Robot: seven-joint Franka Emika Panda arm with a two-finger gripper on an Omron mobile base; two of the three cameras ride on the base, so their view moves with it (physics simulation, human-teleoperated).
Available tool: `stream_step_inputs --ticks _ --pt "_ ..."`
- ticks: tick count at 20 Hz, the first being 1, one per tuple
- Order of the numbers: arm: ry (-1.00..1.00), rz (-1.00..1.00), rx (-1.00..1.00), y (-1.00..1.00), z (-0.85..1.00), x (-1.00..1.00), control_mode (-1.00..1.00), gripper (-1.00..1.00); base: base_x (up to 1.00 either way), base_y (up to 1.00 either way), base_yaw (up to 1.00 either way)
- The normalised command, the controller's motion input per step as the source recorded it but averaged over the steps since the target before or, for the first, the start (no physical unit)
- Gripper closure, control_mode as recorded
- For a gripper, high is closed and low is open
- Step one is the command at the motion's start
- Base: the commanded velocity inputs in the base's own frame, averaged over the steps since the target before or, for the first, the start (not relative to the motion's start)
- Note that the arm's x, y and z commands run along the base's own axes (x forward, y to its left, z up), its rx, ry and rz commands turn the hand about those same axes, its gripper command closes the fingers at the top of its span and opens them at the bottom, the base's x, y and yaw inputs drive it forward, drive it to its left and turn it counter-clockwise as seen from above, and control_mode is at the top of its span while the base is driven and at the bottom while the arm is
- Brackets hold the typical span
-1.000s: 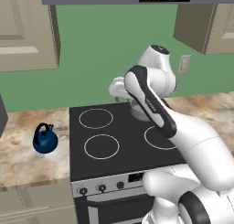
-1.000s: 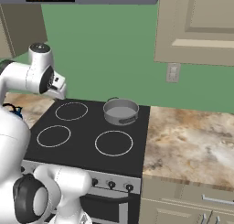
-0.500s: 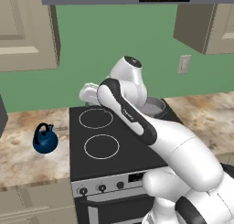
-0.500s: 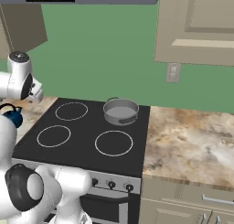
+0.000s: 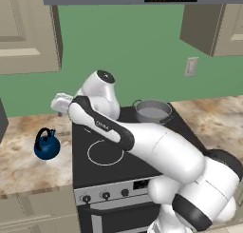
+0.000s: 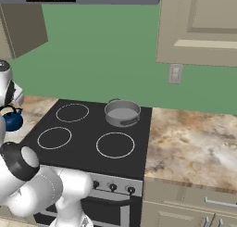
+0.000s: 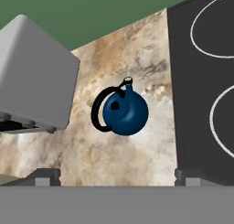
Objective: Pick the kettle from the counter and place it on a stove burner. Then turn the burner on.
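- One kettle (image 5: 47, 145) stands upright on the worktop (image 5: 28, 160), left of the cooktop (image 5: 114, 146) and apart from its edge.
- In the right base view the kettle (image 6: 11, 119) shows at the far left, partly behind the arm.
- In the hand view the kettle (image 7: 124, 109) sits on mottled worktop (image 7: 137, 49), with its black handle on one side and its short spout on the other.
- The claw (image 7: 118, 177) hangs above the kettle, released: its two tips stand wide apart, one on each side of the kettle, and touch nothing.
- In the left base view the claw (image 5: 60, 103) is over the worktop near the back wall, above and a little right of the kettle.
- Four burners, thin white rings, mark the cooktop; the near-left burner (image 5: 105, 152) is bare.
- A grey pot (image 6: 122, 112) sits on the far-right burner.
- A row of knobs (image 6: 112, 187) runs along the stove front.
- A grey box-like thing (image 7: 32, 77) stands on the worktop just beside the kettle in the hand view.
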Motion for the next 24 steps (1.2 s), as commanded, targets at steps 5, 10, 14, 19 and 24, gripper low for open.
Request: stream_step_inputs --ticks 5,10,14,19,24 --pt "0.01 -0.01 -0.05 0.79 -0.05 0.34 -1.0 -1.0 0.0 0.0 0.0" --pt "0.02 -0.09 -0.09 0.58 -0.06 0.29 -1.0 -1.0 0.0 0.0 0.0" --pt "0.03 -0.15 -0.07 0.33 -0.15 0.2 -1.0 -1.0 0.0 0.0 0.0" --pt "0.06 -0.18 -0.02 0.18 -0.22 0.11 -1.0 -1.0 0.0 0.0 0.0" --pt "0.12 -0.02 0.0 0.0 -0.14 0.0 -1.0 -1.0 0.0 0.0 0.0"
